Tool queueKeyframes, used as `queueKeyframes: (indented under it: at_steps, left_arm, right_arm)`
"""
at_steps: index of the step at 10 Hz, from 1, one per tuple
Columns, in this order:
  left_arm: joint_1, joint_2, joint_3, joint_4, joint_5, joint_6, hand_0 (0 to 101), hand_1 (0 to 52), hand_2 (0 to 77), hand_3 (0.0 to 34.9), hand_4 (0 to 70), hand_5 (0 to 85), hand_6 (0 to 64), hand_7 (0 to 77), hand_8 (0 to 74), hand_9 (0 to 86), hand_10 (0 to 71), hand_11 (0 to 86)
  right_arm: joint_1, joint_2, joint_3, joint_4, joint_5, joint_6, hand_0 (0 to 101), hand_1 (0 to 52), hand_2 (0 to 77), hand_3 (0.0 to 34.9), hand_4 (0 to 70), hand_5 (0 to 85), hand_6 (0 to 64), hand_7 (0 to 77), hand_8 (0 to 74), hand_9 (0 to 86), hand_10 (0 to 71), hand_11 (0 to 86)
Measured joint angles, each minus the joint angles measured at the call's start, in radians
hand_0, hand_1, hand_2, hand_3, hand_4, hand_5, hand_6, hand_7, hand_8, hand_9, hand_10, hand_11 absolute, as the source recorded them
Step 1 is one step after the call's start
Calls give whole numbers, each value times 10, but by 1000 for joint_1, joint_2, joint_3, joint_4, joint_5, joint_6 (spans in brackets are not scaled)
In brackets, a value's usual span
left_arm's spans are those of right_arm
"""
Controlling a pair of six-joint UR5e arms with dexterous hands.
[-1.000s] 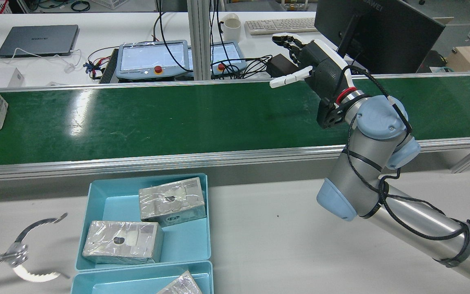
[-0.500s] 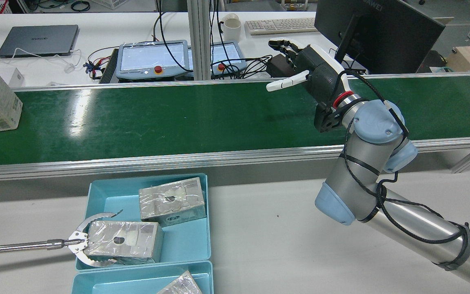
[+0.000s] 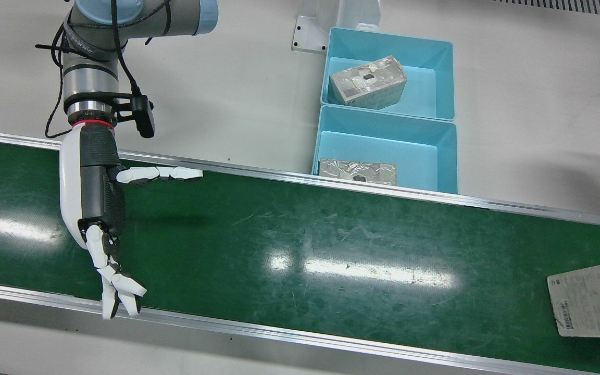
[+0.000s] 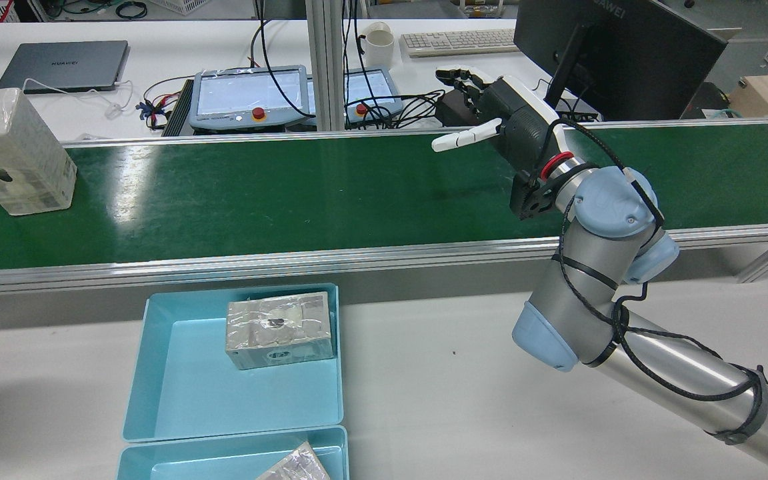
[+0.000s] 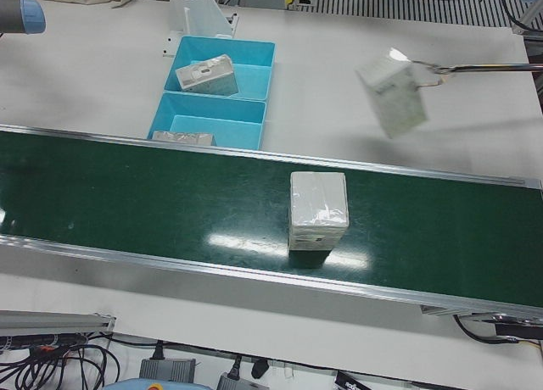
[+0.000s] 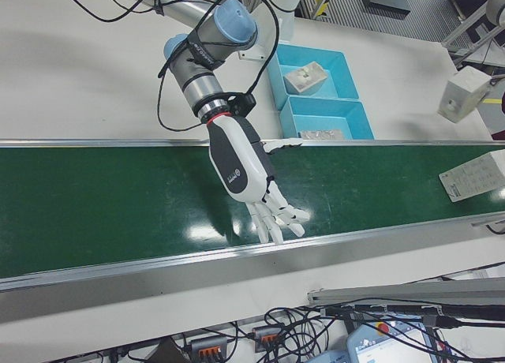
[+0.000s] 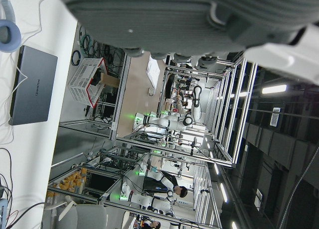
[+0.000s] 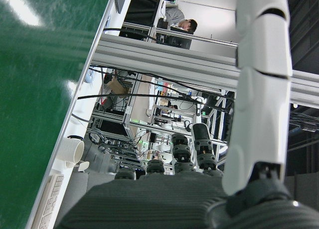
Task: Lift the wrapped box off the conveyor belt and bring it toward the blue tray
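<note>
White table (image 4: 437, 373) with a long green belt (image 4: 304, 193) across it, aluminium rails on both edges, glare streaks on the green. Behind the belt in the rear view: a desk with a laptop (image 4: 61, 65), two pendants (image 4: 251, 97), a mug (image 4: 379, 45), a keyboard (image 4: 457, 41) and a monitor (image 4: 614, 57).

Right hand (image 4: 507, 123) hovered over the belt's far side, empty, fingers spread and thumb stuck out sideways. The front view showed the same hand (image 3: 94, 203) from above, fingertips past the outer rail. The right-front view had it (image 6: 248, 174) with the palm side tilted toward the belt.

The box (image 4: 14, 160) stood upright on the belt at the rear view's left end, well apart from the hand. The left-front view showed it (image 5: 319, 210) mid-belt with nothing touching it. The front view caught only its edge (image 3: 591, 304) at the right border.

Two blue trays (image 4: 234, 367) sat end to end on the table just beside the belt's near rail. One wrapped box (image 4: 279, 329) lay in the tray nearer the belt, another (image 3: 367, 82) in the farther tray.

The left-front view showed a grabber tool (image 5: 475, 68) holding a second box (image 5: 390, 97) up in the air over the table, blurred. The right-front view caught that box (image 6: 467, 93) too; the rear view showed none of it.

Left hand: only its own camera showed it (image 7: 199, 20), a dark palm at the top edge, finger state unclear. That view otherwise looked out at lab racks.

Right hand view showed belt, rail and one white finger (image 8: 261, 89).
</note>
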Motion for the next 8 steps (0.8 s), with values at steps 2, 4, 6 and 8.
queueKeyframes:
  at_steps: [2,4,6,8]
  left_arm:
    - [0,0,0,0,0,0,0,0,5,0,0,5,0,5,5,0,0,5]
    - [0,0,0,0,0,0,0,0,5,0,0,5,0,5,5,0,5,5]
    - [0,0,0,0,0,0,0,0,5,0,0,5,0,0,5,0,0,5]
    - [0,0,0,0,0,0,0,0,5,0,0,11,0,0,5,0,5,5]
  right_arm:
    - [-1,0,0,0,0,-1,478,136,98,56,27,245,49,27,22,16,0,11]
    - [-1,-1,0,0,0,-2,477,136,98,56,27,245,44,38,22,16,0,11]
    - [-2,0,0,0,0,-2,478,136,109,63,33,245,44,38,22,16,0,11]
    - [-3,-1,0,0,0,-2,477,136,109,62,33,245,44,38,22,16,0,11]
